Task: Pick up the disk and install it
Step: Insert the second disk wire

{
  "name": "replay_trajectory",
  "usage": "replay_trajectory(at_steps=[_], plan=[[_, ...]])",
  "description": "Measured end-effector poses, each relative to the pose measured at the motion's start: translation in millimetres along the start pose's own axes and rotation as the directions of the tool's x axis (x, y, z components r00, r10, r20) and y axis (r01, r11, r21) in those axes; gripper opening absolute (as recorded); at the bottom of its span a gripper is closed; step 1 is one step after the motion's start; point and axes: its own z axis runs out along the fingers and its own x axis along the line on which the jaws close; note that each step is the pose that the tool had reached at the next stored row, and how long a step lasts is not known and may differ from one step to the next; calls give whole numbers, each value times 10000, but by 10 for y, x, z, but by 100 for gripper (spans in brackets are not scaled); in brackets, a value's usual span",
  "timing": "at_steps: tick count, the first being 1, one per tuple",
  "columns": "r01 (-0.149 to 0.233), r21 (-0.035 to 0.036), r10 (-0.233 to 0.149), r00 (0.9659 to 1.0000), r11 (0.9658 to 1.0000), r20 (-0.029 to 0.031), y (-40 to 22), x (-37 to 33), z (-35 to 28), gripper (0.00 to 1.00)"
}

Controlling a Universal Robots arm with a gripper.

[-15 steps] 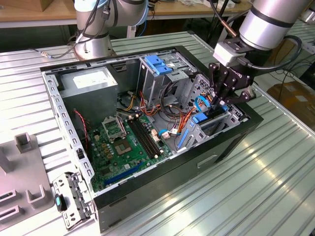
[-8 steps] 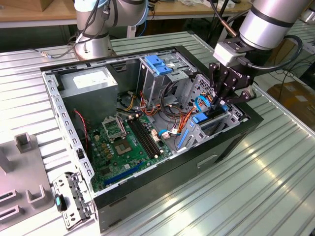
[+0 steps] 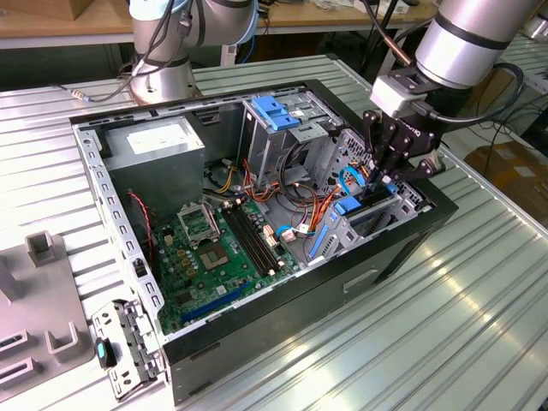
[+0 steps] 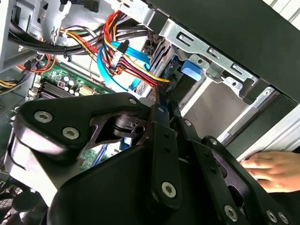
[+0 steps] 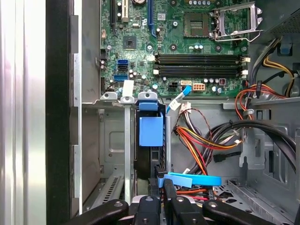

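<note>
Exterior view
Arm: silver and grey, it reaches down into the open computer case (image 3: 257, 342) at the exterior view's right.
Gripper (image 3: 383, 181): black linkage fingers point down into the drive bay at the case's right corner.
Jaws: drawn close together on the upper edge of the disk (image 3: 370, 208), which stands on edge in the bay.
Disk: directly under the jaws, its blue rail and tab just beside the fingertips.
Motherboard (image 3: 218, 248): green, flat on the case floor, well away from the jaws toward the exterior view's left.
Tall grey cage (image 3: 278, 128): with a blue latch, behind the jaws and apart from them.

Second wrist view
Gripper (image 4: 161, 101): black links run forward and narrow to thin fingertips that meet on a dark edge.
Disk (image 4: 191, 70): its blue tab sits just beyond the fingertips, beside a silver bay bracket.
Cables (image 4: 124, 56): red, yellow, black and blue, bunched just beside the jaws.
Hand (image 4: 272, 169): a person's hand rests on the surface outside the case, well apart from the jaws.

First wrist view
Gripper (image 5: 161, 185): fingertips close together, pinching the disk's edge.
Disk (image 5: 151, 132): straight ahead of the jaws, seated in the bay slot, blue tab at its far end.
Motherboard (image 5: 187, 47): beyond the bay, far from the jaws.
</note>
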Motion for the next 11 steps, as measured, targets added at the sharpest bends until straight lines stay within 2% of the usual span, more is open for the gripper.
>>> replay_trajectory(at_steps=[11], plan=[[1,5,-1,9999,10000,153,0,23,48,16]])
